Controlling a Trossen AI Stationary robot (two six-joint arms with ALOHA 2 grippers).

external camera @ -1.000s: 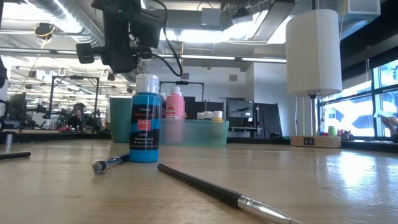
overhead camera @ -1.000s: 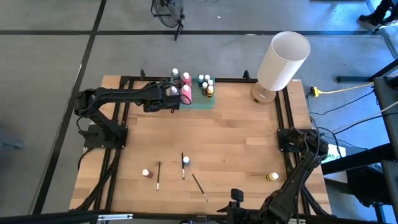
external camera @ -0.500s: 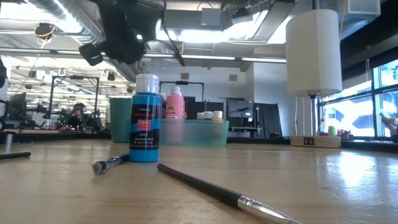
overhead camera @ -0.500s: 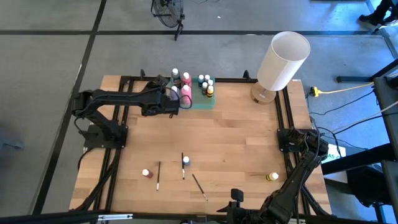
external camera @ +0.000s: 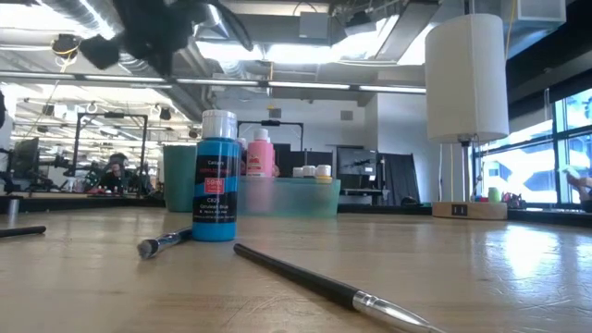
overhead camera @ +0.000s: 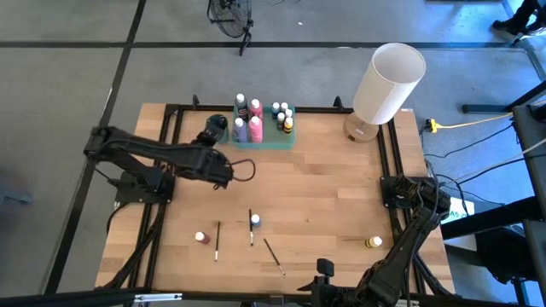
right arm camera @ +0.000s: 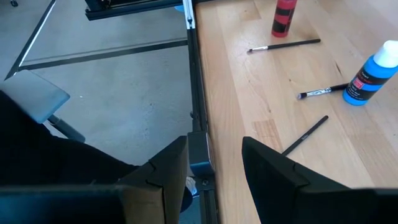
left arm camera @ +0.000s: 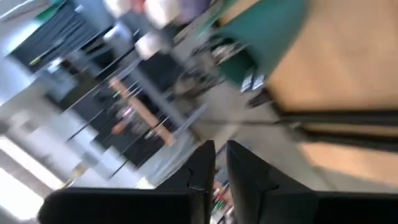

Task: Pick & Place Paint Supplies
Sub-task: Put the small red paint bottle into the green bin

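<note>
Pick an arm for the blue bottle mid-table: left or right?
Left, probably. Its tool hangs over the table left of the green tray, nothing in its fingers. The right tool sits parked off the table's near edge, open.

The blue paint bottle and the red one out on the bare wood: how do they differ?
The blue bottle is blue; the red bottle is red. In the high view the blue bottle stands mid-table between two brushes, while the red bottle stands nearer the left arm's side, beside one brush. Both stand upright with white caps, outside the green tray, untouched by either arm.
</note>
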